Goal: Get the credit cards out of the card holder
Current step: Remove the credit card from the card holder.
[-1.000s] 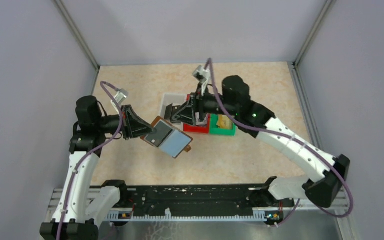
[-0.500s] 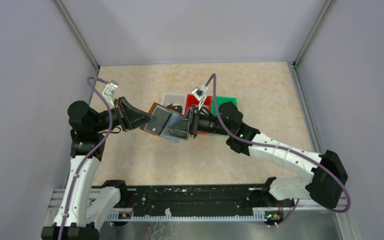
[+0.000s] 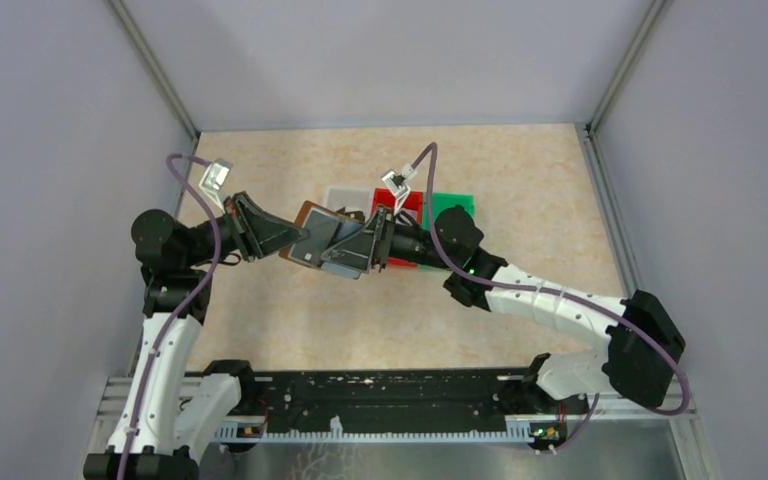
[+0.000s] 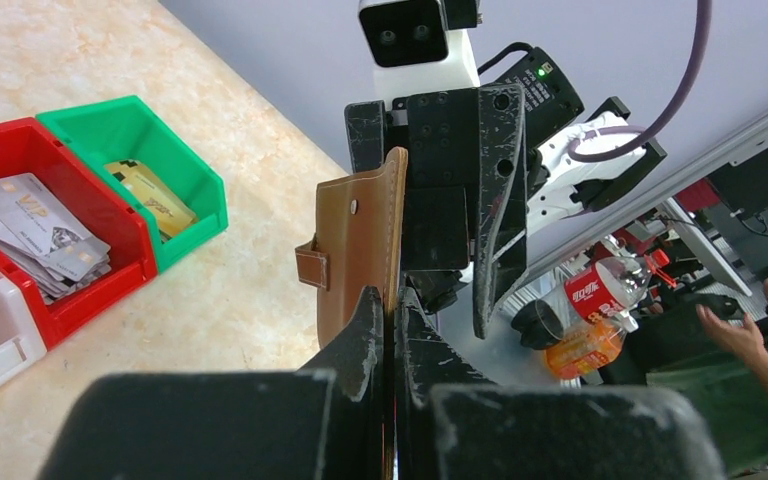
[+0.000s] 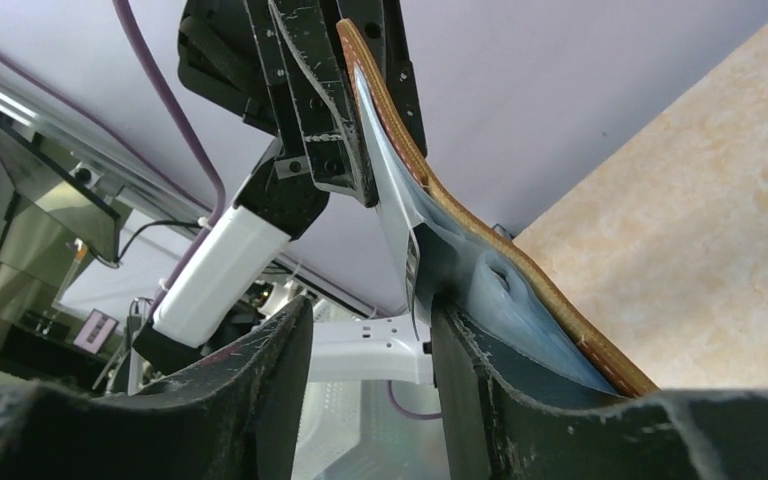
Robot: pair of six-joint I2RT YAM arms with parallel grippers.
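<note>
My left gripper (image 3: 298,240) is shut on one edge of the brown card holder (image 3: 312,228), which hangs open above the table. In the left wrist view the jaws pinch the leather (image 4: 360,240) edge-on, and its snap tab faces left. My right gripper (image 3: 362,252) is at the holder's bluish sleeves (image 5: 480,290). Its jaws are apart with a sleeve's edge between them, and the right finger (image 5: 480,400) presses against the plastic. A thin pale edge (image 5: 411,272) shows at the sleeve mouth; I cannot tell whether it is a card. Silvery credit cards (image 4: 45,235) lie in a red bin, and a gold one (image 4: 150,198) in a green bin.
Three small bins stand in a row behind the holder: white (image 3: 340,194), red (image 3: 412,203) and green (image 3: 457,203). The right arm's forearm (image 3: 550,305) crosses the table on the right. Grey walls close in the back and both sides.
The right gripper left the red bin and swung left to the holder's sleeves, its jaws narrowing a little. The left arm drew back and lifted the holder, tilting it.
</note>
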